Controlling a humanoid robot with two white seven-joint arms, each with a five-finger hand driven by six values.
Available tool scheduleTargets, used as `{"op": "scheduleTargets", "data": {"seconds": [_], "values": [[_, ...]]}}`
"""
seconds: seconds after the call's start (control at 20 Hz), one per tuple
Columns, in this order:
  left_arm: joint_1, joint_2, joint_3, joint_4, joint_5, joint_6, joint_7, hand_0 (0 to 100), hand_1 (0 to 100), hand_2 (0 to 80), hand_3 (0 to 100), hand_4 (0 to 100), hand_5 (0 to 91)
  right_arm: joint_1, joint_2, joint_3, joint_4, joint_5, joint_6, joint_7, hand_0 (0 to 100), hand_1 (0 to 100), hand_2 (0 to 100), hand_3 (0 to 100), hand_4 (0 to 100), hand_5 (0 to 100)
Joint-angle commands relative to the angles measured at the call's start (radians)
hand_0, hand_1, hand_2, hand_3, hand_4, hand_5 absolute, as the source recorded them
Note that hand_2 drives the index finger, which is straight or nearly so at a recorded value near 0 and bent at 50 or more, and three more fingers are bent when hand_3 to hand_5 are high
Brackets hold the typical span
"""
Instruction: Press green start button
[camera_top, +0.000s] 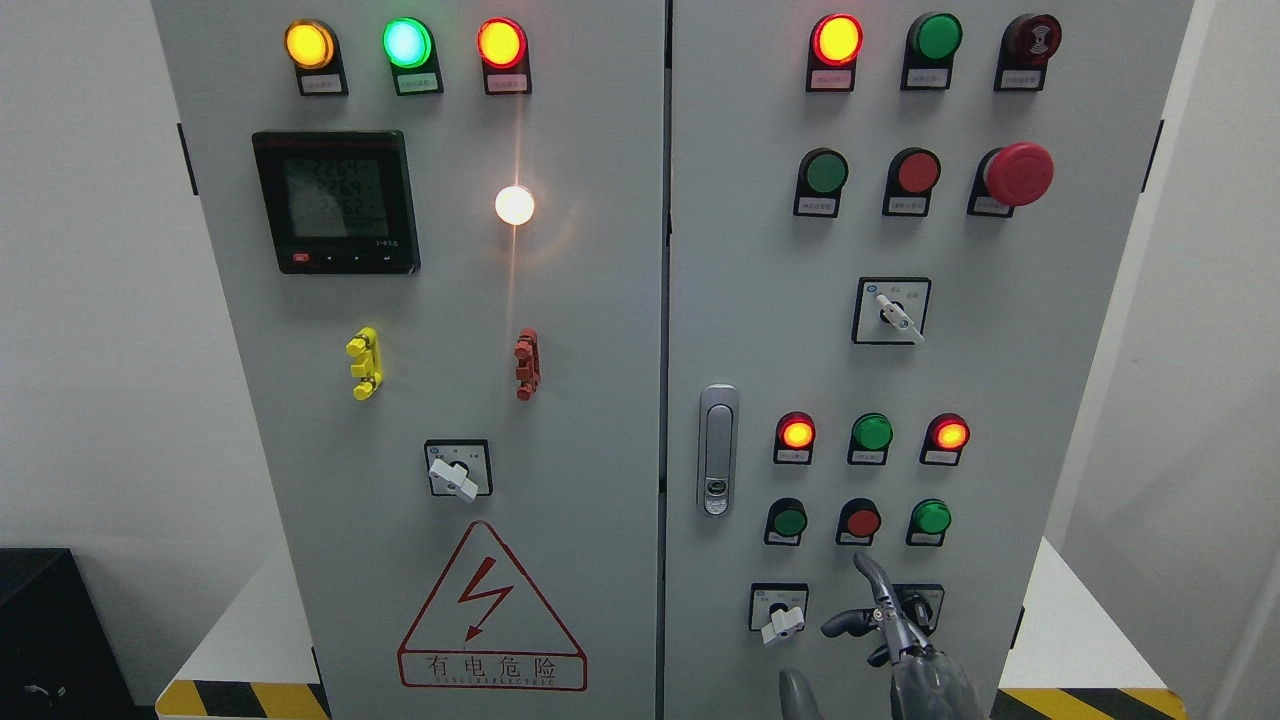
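The right hand (905, 640) rises from the bottom edge, right of centre, in front of the cabinet's right door (1060, 400). Its index finger (872, 578) is extended upward, tip just below the red button (860, 521) in the lower button row; whether it touches the panel cannot be told. The thumb (845, 624) juts left and the other fingers are curled down, holding nothing. A second grey fingertip (798, 695) shows at the bottom edge to the left; which hand it belongs to cannot be told. Behind the hand sits a selector switch (920, 605), largely hidden, with another selector (780, 610) to its left. The lower button row reads green button (788, 521), red button, green button (931, 517); the index tip lies directly below the red one. Above that row stand three lamps: red lit (796, 433), green unlit (871, 432), red lit (949, 434). A door handle (717, 450) is left of them. Higher up is a rotary switch (893, 311), then a green button (825, 172), a red button (916, 172) and a red mushroom stop (1018, 174). The top row has a lit red lamp (837, 39), a green lamp (937, 36) and a buzzer (1032, 36). The left door (590, 400) carries a meter (336, 201), three lit lamps along the top and a hazard triangle (491, 610).
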Motion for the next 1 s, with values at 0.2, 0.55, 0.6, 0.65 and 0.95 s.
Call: {"op": "scheduleTargets", "data": {"seconds": [0.2, 0.55, 0.6, 0.65, 0.95], "values": [[-0.023, 0.000, 0.000, -0.028, 0.000, 0.000, -0.001, 12, 56, 0.0, 0, 0, 0.0, 0.108, -0.005, 0.053, -0.158, -0.343, 0.011, 0.061, 0, 14, 0, 11, 9, 7], [-0.023, 0.000, 0.000, -0.028, 0.000, 0.000, -0.001, 12, 56, 0.0, 0, 0, 0.0, 0.125, -0.005, 0.055, -0.164, -0.371, 0.028, 0.076, 0, 12, 0, 3, 0, 0], [-0.023, 0.000, 0.000, -0.028, 0.000, 0.000, -0.001, 12, 56, 0.0, 0, 0, 0.0, 0.125, -0.005, 0.055, -0.164, -0.383, 0.029, 0.076, 0, 11, 0, 2, 0, 0], [-0.023, 0.000, 0.000, -0.028, 0.000, 0.000, -0.001, 12, 56, 0.0, 0, 0, 0.0, 0.125, -0.005, 0.055, -0.164, -0.394, 0.032, 0.078, 0, 11, 0, 1, 0, 0], [-0.023, 0.000, 0.000, -0.028, 0.000, 0.000, -0.001, 12, 56, 0.0, 0, 0, 0.0, 0.125, -0.005, 0.055, -0.164, -0.398, 0.041, 0.078, 0, 9, 0, 0, 0, 0]]}}
